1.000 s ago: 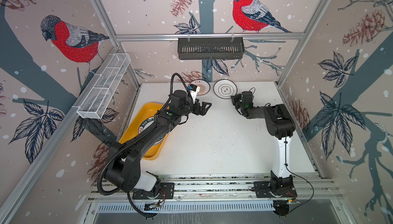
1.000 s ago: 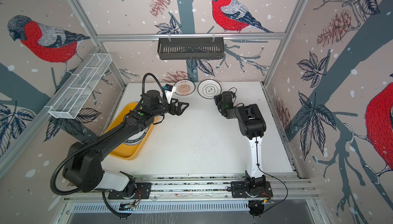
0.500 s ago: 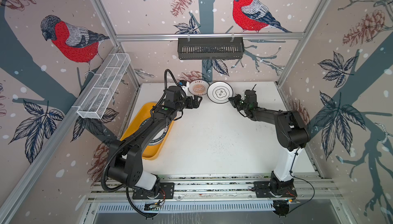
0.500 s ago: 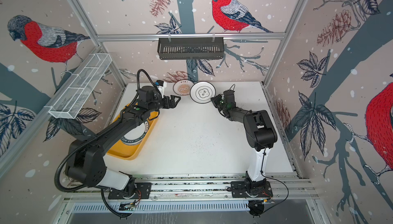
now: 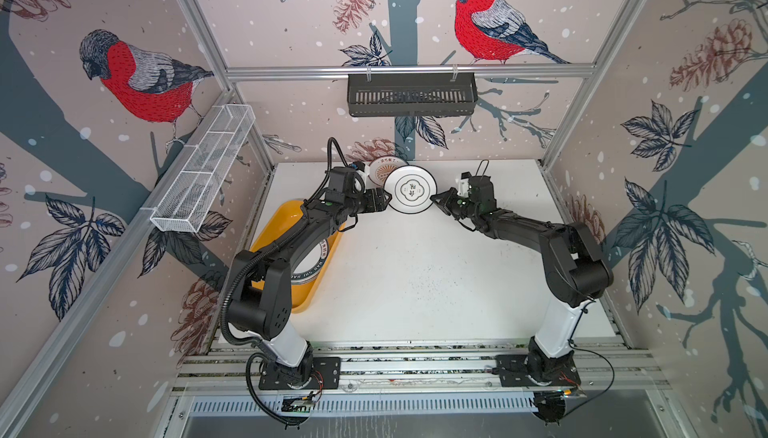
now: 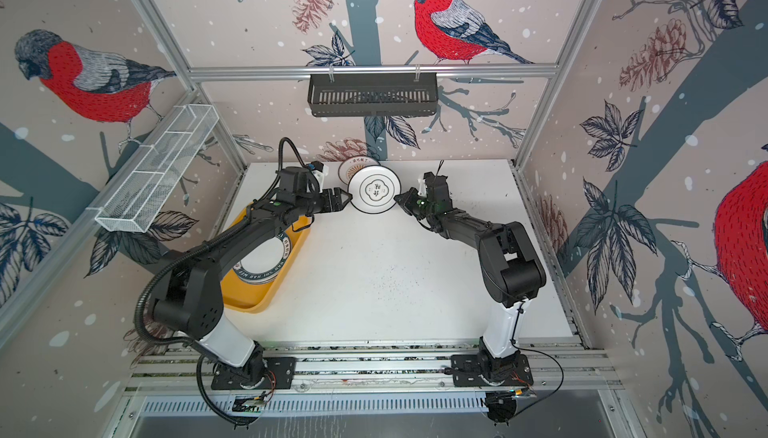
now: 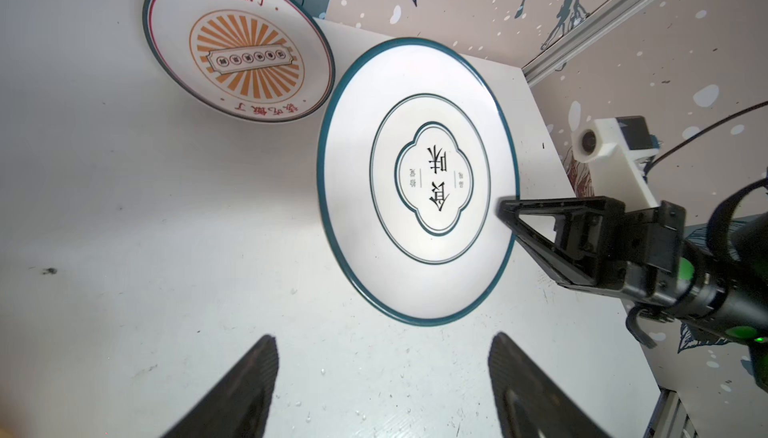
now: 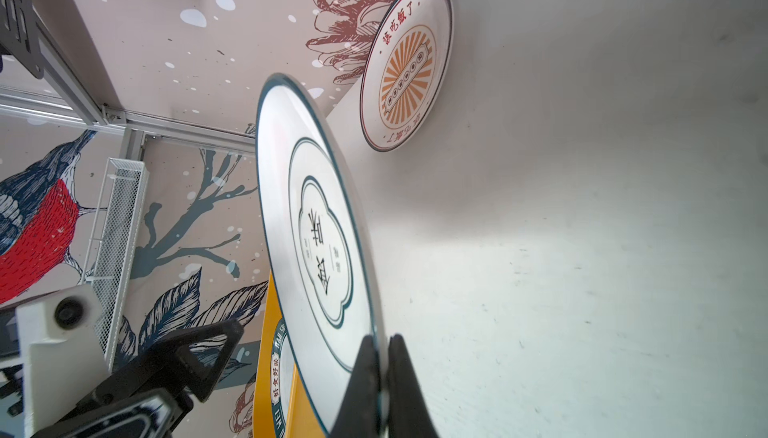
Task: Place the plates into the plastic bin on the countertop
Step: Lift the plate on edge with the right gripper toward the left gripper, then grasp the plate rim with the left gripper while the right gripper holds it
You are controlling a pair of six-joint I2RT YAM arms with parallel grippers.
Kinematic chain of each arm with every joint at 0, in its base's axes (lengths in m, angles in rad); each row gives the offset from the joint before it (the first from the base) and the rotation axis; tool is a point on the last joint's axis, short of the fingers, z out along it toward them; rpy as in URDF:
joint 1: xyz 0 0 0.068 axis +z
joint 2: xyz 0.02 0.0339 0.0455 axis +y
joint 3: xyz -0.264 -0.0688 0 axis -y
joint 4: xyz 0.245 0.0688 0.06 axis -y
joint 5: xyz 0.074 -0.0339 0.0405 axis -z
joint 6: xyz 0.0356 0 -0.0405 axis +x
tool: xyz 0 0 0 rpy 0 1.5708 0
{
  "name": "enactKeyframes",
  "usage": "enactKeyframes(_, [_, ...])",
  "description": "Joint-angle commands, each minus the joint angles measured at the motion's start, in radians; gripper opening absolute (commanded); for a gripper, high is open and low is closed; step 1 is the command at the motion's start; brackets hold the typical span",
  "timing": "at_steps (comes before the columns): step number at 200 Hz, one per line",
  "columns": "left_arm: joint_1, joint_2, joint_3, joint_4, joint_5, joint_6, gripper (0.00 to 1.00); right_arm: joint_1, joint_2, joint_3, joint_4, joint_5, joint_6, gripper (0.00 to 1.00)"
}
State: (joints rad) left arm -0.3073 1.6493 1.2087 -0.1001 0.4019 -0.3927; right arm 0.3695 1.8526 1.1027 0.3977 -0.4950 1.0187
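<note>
On the table (image 5: 415,282), yellow bin (image 5: 305,300) sits left, lettered plate (image 5: 320,257) inside. Emblem plate (image 5: 410,189) hangs tilted above the table, short of the bin; right jaws clenched on its rim, left jaws gaping beside it. We risk it pivoting out if the left bumps it.

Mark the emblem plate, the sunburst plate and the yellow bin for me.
emblem plate (image 5: 409,189): in a top view, on its centre emblem.
sunburst plate (image 7: 245,59): left wrist view, on its orange centre.
yellow bin (image 6: 249,298): in a top view, on its bare near end.
</note>
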Motion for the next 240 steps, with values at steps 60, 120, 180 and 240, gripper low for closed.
enactKeyframes(60, [0.054, 0.042, -0.003, 0.039, 0.109, -0.062, 0.63, 0.039, -0.037, 0.025, 0.061, -0.060, -0.008, 0.05])
enactKeyframes(120, [0.076, 0.046, -0.022, 0.100, 0.191, -0.098, 0.52, 0.056, -0.050, 0.016, 0.066, -0.064, -0.010, 0.05])
enactKeyframes(180, [0.108, 0.044, -0.055, 0.183, 0.268, -0.162, 0.27, 0.058, -0.062, 0.003, 0.069, -0.057, -0.009, 0.05])
enactKeyframes(240, [0.114, 0.037, -0.067, 0.215, 0.293, -0.182, 0.06, 0.059, -0.061, 0.000, 0.074, -0.056, -0.010, 0.06])
